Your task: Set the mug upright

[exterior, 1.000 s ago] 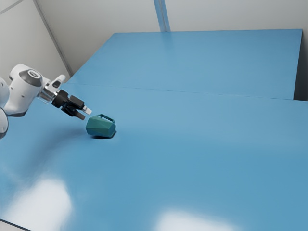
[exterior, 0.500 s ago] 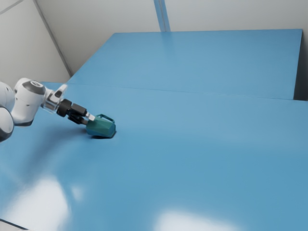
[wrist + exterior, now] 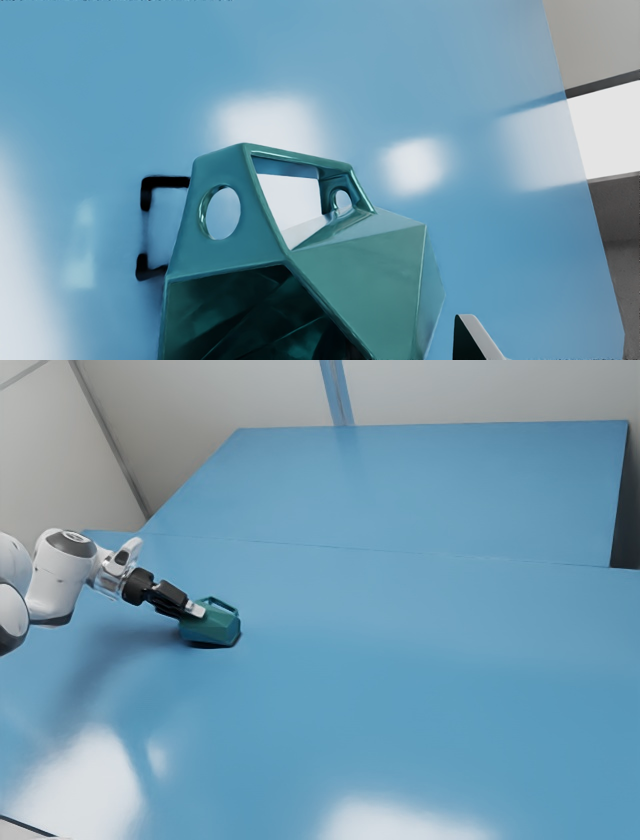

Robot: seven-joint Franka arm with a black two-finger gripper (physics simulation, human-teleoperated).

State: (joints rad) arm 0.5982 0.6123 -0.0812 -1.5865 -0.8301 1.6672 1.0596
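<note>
The wrist view sees inside the mug (image 3: 365, 280), unlike the exterior view; claw (image 3: 196, 613) unclenched.

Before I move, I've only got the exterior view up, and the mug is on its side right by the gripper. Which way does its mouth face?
Observer: Toward the hand. In the wrist view I look into the dark mouth of the mug.

Operator: Okay. Is the handle solid where it comes off the rim?

Observer: No. That end of the handle has a round hole through it.

Operator: And has the gripper closed on the mug?

Observer: It doesn't look like it. One fingertip stands outside the body, with blue table showing between the two. I can't make out where the other one is.
</note>
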